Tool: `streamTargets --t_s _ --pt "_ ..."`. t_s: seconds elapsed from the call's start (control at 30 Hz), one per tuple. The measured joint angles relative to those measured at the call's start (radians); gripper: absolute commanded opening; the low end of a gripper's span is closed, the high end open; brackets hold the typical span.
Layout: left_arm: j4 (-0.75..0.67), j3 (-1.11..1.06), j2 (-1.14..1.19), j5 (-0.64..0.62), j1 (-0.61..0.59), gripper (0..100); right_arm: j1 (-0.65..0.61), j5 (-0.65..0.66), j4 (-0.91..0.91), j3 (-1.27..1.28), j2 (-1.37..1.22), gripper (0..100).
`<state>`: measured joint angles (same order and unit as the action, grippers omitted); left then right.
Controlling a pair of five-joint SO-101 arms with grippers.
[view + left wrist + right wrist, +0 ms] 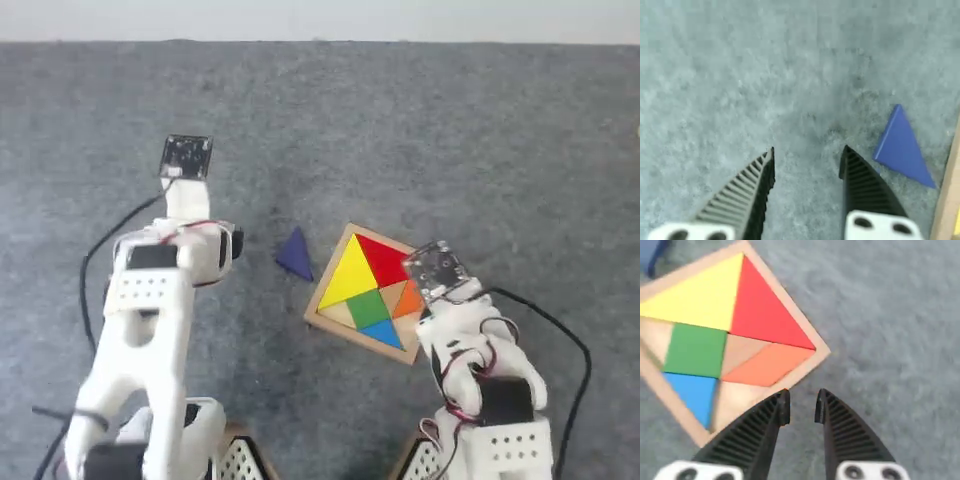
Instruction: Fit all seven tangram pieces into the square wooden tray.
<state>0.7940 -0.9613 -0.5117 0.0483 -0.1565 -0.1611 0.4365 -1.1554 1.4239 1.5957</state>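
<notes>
The square wooden tray lies turned like a diamond right of the table's middle. Several pieces sit in it: yellow triangle, red triangle, green square, orange piece, light blue triangle. Bare wood shows between them. A dark blue triangle lies flat on the mat just left of the tray. My left gripper is open above bare mat, the dark blue triangle off to one side of its fingers. My right gripper hovers narrowly open, holding nothing, at the tray's rim near the orange piece.
Grey mat covers the table, with wide free room behind and to the right of the tray. The left arm's body stands at the front left, the right arm's base at the front right. The tray's edge borders the left wrist view.
</notes>
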Motion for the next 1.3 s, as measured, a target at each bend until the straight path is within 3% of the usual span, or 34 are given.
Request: streamTargets --t_s 0.27,0.37,0.67,0.8,1.0,1.3 --pt "-0.35 -0.384 -0.367 0.0 0.057 21 0.091 0.0 0.0 0.143 0.209 10.8" --pt "-0.42 -0.483 -0.463 0.0 0.092 21 0.141 0.0 0.011 0.172 0.209 11.0" --pt "-0.44 -0.575 -0.641 0.0 0.189 21 0.373 0.0 0.044 0.242 0.207 10.9" --pt "-0.445 -0.641 -0.715 0.0 0.186 21 0.425 0.0 -0.049 0.242 0.207 10.9" --pt "-0.555 -0.736 -0.813 0.0 0.172 21 0.443 0.0 -0.15 0.242 0.207 10.9" --pt "-0.453 -0.736 -0.827 -0.173 0.203 21 0.44 0.0 -0.152 0.242 0.207 10.9"
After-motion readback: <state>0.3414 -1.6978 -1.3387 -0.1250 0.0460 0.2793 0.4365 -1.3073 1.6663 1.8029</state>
